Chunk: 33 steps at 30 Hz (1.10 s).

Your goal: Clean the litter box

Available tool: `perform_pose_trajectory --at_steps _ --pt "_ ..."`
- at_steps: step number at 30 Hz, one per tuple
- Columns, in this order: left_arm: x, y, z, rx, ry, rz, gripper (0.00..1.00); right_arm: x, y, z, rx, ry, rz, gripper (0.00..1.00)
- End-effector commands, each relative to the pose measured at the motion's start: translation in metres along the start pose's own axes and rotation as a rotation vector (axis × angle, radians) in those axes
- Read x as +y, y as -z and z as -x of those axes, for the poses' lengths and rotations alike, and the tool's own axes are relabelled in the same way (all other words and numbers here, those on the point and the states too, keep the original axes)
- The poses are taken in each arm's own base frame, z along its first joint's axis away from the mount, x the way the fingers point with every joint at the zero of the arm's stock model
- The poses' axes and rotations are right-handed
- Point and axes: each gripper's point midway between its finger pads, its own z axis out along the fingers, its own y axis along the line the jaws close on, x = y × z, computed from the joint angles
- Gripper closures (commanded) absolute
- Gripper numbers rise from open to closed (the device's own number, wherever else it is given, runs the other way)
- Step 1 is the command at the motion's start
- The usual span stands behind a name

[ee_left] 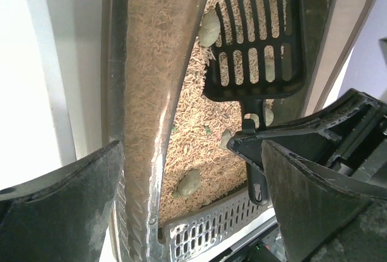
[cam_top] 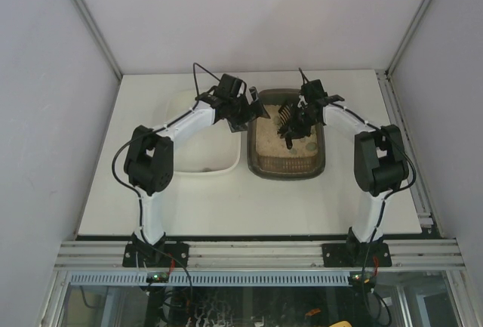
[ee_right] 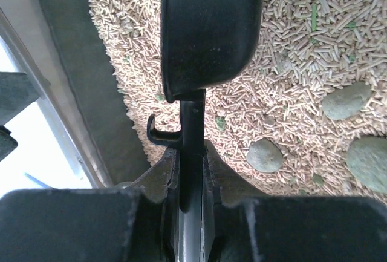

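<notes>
Currently the right gripper (ee_right: 190, 168) clamps the scoop (ee_right: 208, 32) handle over the litter box (cam_top: 287, 178); the left gripper (ee_left: 181, 159), spread wide, straddles its wall.

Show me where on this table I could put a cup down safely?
The widest bare strip of table runs along the near edge, between the arm bases and the white tray and litter box. The far corners are bare too. The middle is crowded: left arm and right arm meet over the litter box, the scoop in it.
</notes>
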Motion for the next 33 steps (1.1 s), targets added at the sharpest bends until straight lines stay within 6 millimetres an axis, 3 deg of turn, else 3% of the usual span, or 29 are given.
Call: perform_pose_trajectory --at_steps 1,5,9,14,19,22,28,31,33 --pt "-0.028 0.014 0.014 -0.058 -0.024 -0.086 0.00 0.023 0.004 0.002 0.034 -0.094 0.245 1.00" --pt "-0.029 0.015 0.014 -0.053 -0.024 -0.091 0.00 0.014 0.006 0.004 0.034 -0.144 0.273 1.00" --pt "-0.033 0.023 0.011 -0.044 -0.056 -0.108 0.00 0.014 0.023 0.002 0.003 -0.142 0.291 1.00" --pt "-0.040 0.050 0.019 -0.078 -0.129 -0.116 0.00 0.017 0.047 -0.008 -0.039 -0.158 0.380 1.00" --pt "-0.034 0.078 0.020 -0.063 -0.185 -0.116 0.00 0.015 0.060 -0.017 -0.073 -0.145 0.428 1.00" --pt "-0.026 0.111 0.014 -0.035 -0.292 -0.123 0.00 0.010 0.063 -0.024 -0.096 -0.143 0.460 1.00" --pt "0.018 0.212 0.031 -0.186 -0.474 -0.084 0.00 0.007 0.066 -0.027 -0.196 -0.121 0.572 1.00" --pt "0.048 0.260 0.022 -0.235 -0.591 -0.014 0.00 0.010 0.072 -0.026 -0.307 -0.088 0.676 1.00" --pt "0.074 0.279 0.013 -0.262 -0.670 0.075 0.00 0.010 0.079 -0.024 -0.371 -0.098 0.769 1.00"
